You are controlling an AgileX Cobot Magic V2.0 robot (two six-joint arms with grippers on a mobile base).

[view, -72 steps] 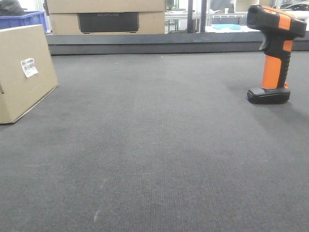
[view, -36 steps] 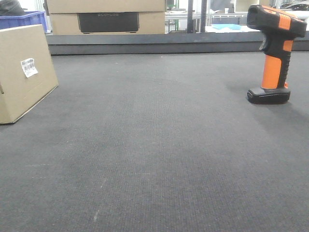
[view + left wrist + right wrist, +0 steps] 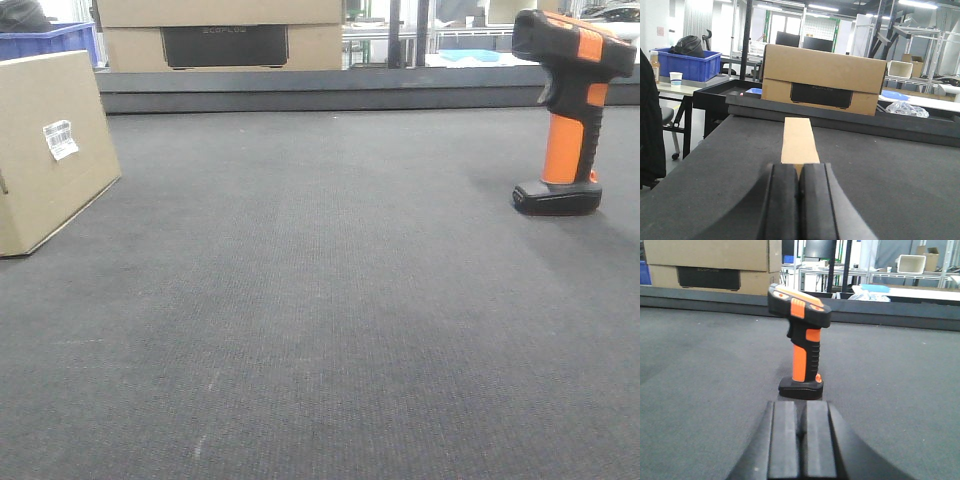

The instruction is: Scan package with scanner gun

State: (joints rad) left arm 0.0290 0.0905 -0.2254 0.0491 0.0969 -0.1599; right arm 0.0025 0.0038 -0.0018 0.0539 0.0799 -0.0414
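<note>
From what I could see, nothing of the job was done yet. The scanner gun (image 3: 568,112) stood upright on its base near the far right edge of the dark mat (image 3: 330,300), untouched. The package (image 3: 48,148) sat at the far left edge, its barcode label (image 3: 60,139) facing inward. My right gripper (image 3: 800,442) had its fingers pressed together, lined up just short of the gun. My left gripper (image 3: 799,200) was likewise pressed together, aimed at the package. Grasping, aiming and scanning all remained.

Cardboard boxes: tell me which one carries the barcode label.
The near cardboard box on the mat's left edge; a white label is on its side. The far box shows none.
</note>
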